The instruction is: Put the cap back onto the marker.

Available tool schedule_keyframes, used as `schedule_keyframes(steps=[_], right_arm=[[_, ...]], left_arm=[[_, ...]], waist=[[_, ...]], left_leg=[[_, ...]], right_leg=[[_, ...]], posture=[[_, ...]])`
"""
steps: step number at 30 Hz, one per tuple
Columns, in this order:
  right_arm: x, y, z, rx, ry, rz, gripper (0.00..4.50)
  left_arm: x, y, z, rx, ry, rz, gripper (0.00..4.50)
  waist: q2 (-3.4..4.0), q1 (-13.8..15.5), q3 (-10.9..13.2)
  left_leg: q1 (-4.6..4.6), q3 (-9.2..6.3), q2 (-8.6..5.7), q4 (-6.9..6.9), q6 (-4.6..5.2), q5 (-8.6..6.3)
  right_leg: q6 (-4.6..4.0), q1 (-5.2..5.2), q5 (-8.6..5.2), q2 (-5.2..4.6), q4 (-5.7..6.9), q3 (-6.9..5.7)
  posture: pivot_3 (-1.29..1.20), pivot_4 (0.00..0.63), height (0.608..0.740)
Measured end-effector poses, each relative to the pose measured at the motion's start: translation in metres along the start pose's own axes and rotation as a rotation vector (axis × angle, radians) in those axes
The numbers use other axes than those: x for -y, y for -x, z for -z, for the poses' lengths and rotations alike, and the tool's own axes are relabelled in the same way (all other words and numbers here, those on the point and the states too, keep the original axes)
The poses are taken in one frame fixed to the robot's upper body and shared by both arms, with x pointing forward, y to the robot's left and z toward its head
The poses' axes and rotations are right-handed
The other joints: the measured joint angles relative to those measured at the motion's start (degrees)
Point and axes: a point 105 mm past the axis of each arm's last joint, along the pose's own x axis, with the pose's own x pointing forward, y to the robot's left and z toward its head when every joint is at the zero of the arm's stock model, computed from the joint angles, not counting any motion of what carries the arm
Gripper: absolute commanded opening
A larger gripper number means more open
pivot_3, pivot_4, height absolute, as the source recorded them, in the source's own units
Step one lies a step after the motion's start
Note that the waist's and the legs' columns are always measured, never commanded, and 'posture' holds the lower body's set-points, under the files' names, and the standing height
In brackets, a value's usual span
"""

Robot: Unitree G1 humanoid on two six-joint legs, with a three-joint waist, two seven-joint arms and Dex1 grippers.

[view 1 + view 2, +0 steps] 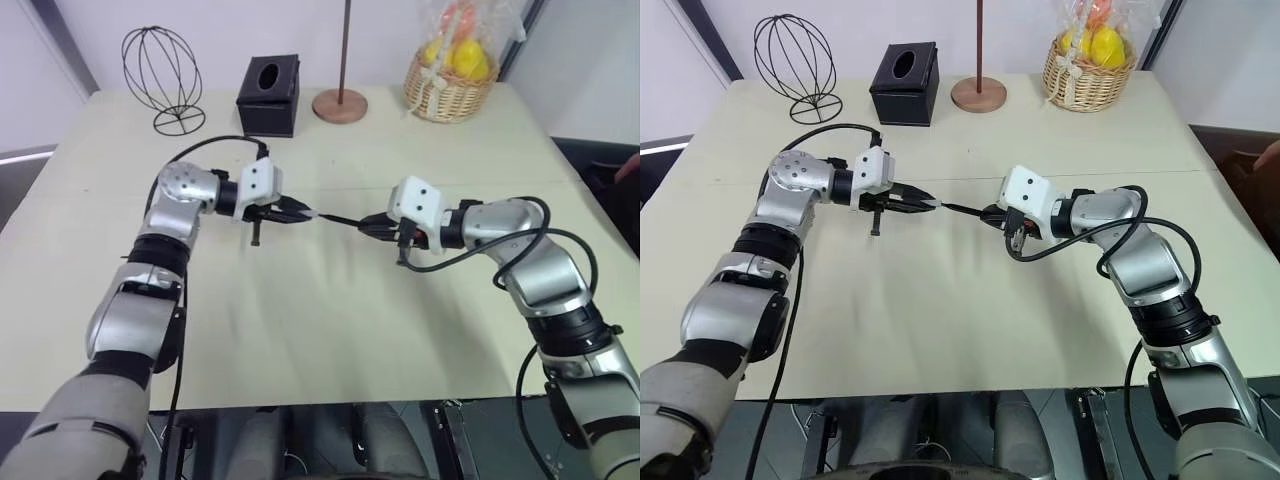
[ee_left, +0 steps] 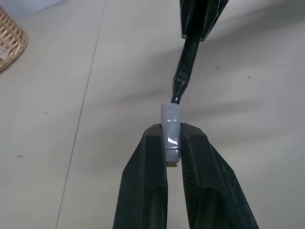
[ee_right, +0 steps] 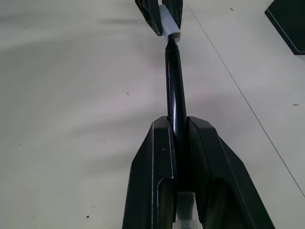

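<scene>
- Our left gripper (image 1: 300,212) is clenched on the cap (image 2: 171,129), which sits between its two fingers (image 2: 145,181) with its open mouth facing outward, just left of centre in the left eye view.
- Our right gripper (image 1: 372,225) is clamped on the marker (image 3: 174,81), right of centre; the black shaft runs out from between its fingers (image 3: 152,176) toward the cap.
- Both are held in the air above the table (image 1: 330,330), tip to mouth, at mid-frame.
- The relation that counts: the marker's long axis runs almost level across the frame, right to left, but is tilted somewhat from the cap's axis.
- In the left wrist view the marker's pointed end meets the cap's mouth; whether it is already inside we cannot tell.
- We judge the next move is a straight push along the cap's axis; a small tilt could jam the tip on the rim.
</scene>
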Motion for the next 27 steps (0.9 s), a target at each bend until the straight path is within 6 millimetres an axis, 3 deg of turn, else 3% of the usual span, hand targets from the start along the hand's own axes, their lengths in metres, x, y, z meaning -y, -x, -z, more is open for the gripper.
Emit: schedule_keyframes(steps=[6,16,27], right_arm=[[-0.001,0.000,0.001,-0.005,0.004,-0.007,0.00],[-0.003,0.001,0.002,-0.011,0.097,-0.077,0.00],[0.001,-0.003,0.004,-0.020,0.064,-0.082,0.00]], left_arm=[[0.001,-0.001,-0.001,-0.004,-0.047,0.018,0.02],[0.012,-0.009,-0.011,-0.021,-0.276,0.127,0.02],[0.010,-0.015,-0.007,-0.024,-0.236,0.095,0.02]], waist=[[0.00,0.0,0.0],[0.00,0.1,0.0],[0.00,0.0,0.0]], left_leg=[[0.00,0.00,-0.01,0.00,0.00,0.00],[0.00,0.02,-0.02,0.02,0.00,0.00],[0.00,0.01,-0.02,0.03,0.00,0.00]], right_leg=[[0.00,0.00,0.00,0.00,0.00,0.00],[0.00,0.00,0.00,0.01,0.00,0.00],[0.00,0.00,0.00,0.01,0.01,0.00]], posture=[[0.00,0.150,0.740],[0.00,0.150,0.740],[0.00,0.150,0.740]])
